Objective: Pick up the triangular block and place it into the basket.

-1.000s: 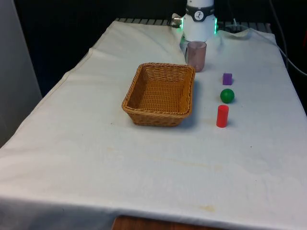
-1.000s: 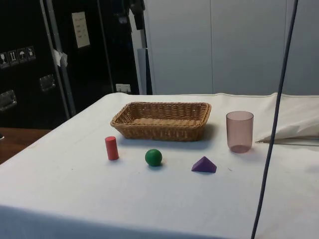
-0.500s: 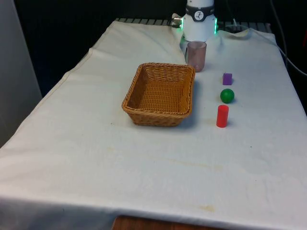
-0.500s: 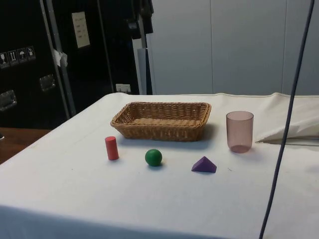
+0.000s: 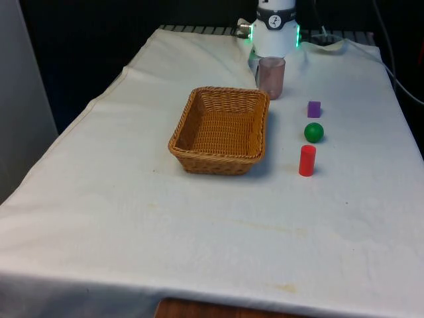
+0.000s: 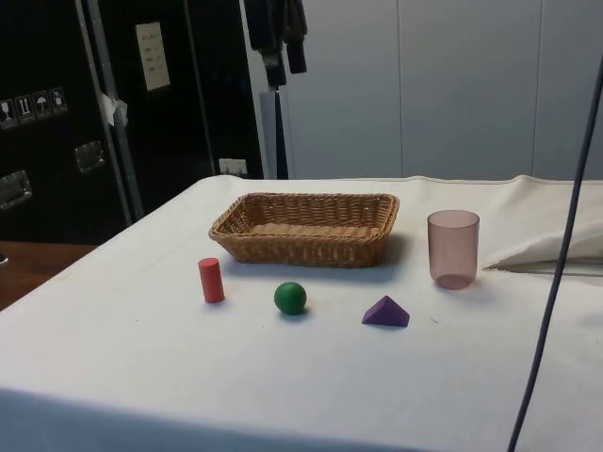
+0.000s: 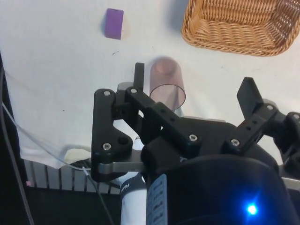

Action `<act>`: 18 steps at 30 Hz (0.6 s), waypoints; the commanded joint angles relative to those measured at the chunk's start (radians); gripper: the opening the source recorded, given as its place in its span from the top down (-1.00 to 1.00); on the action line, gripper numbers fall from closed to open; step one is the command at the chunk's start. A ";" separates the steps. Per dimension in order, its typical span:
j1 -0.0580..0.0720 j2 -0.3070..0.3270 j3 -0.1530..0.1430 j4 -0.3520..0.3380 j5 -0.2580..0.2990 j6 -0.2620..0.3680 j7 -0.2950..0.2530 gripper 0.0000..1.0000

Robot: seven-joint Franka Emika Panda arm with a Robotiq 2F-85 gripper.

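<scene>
The gripper (image 7: 192,89) hung spread, high above the table. It needed to descend onto the block (image 6: 386,312), at the cup's (image 6: 453,249) seven o'clock.

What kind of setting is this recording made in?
Most likely a robotics lab test bench, not a home. A table under a white cloth holds a staged set: wicker basket, triangular block, green ball, red cylinder, tinted cup. Dark cabinets stand behind.
</scene>
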 commanded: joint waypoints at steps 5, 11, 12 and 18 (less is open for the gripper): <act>0.000 -0.034 0.008 -0.050 -0.014 0.036 0.020 -1.00; -0.001 -0.074 0.020 -0.120 -0.017 0.072 0.035 -1.00; -0.001 -0.079 0.022 -0.130 -0.018 0.079 0.038 -1.00; -0.001 -0.102 0.034 -0.188 -0.022 0.113 0.054 -1.00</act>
